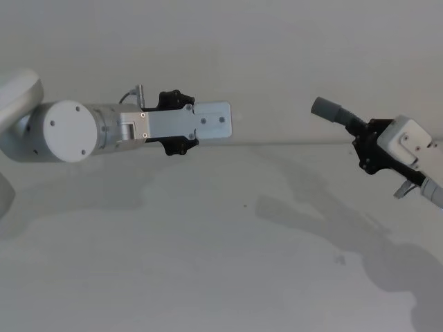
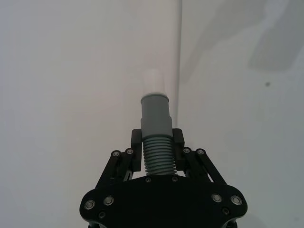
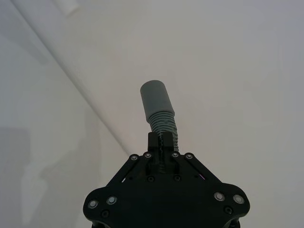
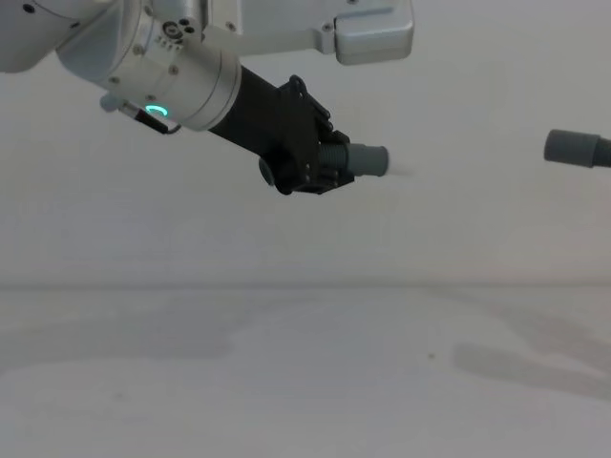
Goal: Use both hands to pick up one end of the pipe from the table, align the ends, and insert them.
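**The pipe, in two pieces, both held in the air above the table (image 1: 208, 277).** The left piece (image 2: 156, 124) shows a ribbed stretch between the fingers, then a smooth grey sleeve. It ends in a narrower pale tip (image 2: 154, 80) that points toward the robot's right. The right piece (image 3: 161, 116) rises out of its grip as ribs and ends in a wider smooth collar (image 3: 155, 97) that points back toward the left.

From the chest view the two ends face each other across open space, well apart. The collar appears to sit slightly higher than the left piece's end.

**Left gripper (image 2: 156, 138):** closed on the ribbed body just behind the sleeve. Its arm carries a green ring light (image 4: 158, 113).

**Right gripper (image 3: 160, 141):** clamped on the ribs just below the collar.

The pale wall (image 1: 263, 41) stands behind both.

**Step in hand, as I judge it: alignment, with insertion not yet begun.**
- Bring the two axes into one line before closing the gap.
- To do that, turn the wrists until tip and collar look straight at each other, and match their height and depth.
- Then advance along that shared line only, and slowly.
- The ribbed bodies probably flex, so a skewed approach would likely bend a piece aside rather than seat the tip.
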